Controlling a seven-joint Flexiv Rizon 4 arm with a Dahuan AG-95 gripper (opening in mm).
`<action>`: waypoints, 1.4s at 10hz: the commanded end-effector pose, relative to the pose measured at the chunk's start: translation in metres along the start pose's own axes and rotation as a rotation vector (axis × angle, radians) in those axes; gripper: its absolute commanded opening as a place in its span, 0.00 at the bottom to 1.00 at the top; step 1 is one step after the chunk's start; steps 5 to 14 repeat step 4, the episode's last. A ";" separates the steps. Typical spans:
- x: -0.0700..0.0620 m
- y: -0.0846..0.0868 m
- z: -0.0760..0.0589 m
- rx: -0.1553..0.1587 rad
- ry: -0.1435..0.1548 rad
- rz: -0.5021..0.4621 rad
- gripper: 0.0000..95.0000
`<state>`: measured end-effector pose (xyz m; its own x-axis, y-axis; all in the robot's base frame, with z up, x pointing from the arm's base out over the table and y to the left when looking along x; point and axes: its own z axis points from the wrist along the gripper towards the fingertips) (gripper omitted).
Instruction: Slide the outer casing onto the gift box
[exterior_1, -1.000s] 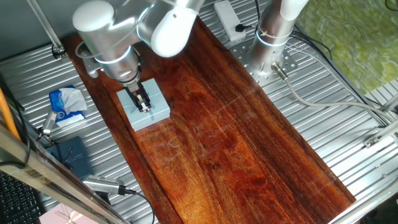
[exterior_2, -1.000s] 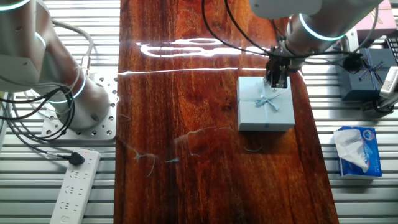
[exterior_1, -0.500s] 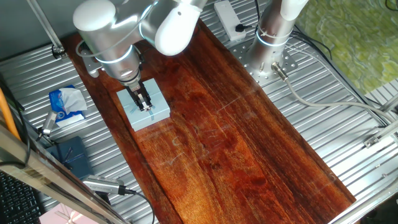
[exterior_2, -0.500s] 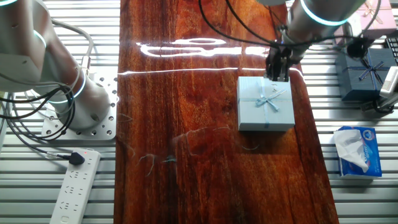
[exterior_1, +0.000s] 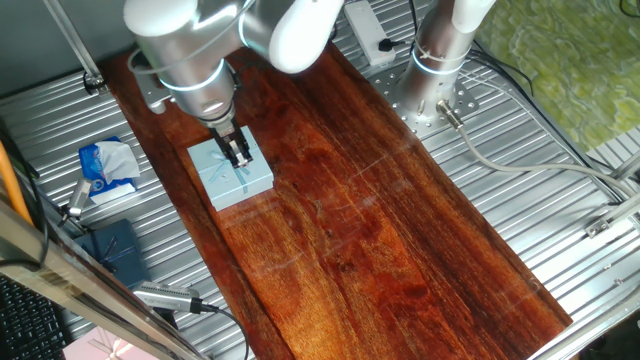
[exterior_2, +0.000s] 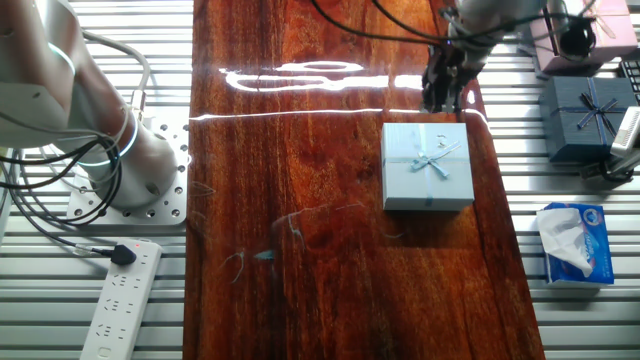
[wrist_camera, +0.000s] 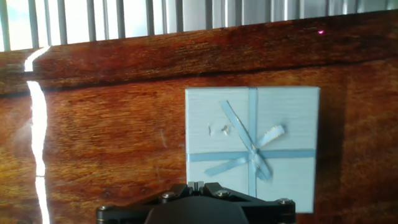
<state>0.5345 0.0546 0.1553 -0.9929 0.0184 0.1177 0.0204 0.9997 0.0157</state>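
The outer casing (exterior_1: 232, 172) is a small light blue square sleeve with a pale crossed ribbon and bow, lying flat on the wooden board. It also shows in the other fixed view (exterior_2: 428, 166) and in the hand view (wrist_camera: 252, 140). The gift box tray with the tan block shows in no view. My gripper (exterior_1: 240, 155) hangs above the casing's edge, apart from it, with its fingers together and nothing between them. In the other fixed view the gripper (exterior_2: 440, 98) stands just beyond the casing's far side. In the hand view the gripper (wrist_camera: 196, 185) tips meet at the bottom edge.
The dark wooden board (exterior_1: 380, 220) lies on a ribbed metal table. A tissue pack (exterior_2: 574, 245), a dark navy box (exterior_2: 590, 118) and a pink box (exterior_2: 590, 40) sit off the board beside the casing. A second arm's base (exterior_2: 130, 160) and a power strip (exterior_2: 120, 300) are opposite.
My gripper has lifted off the casing's top and drawn back past its edge. The casing has not moved.
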 end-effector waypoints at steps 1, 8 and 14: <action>0.002 0.000 -0.003 -0.007 -0.003 -0.008 0.00; 0.004 0.000 -0.004 -0.014 0.002 -0.019 0.00; 0.004 0.000 -0.004 -0.014 0.002 -0.019 0.00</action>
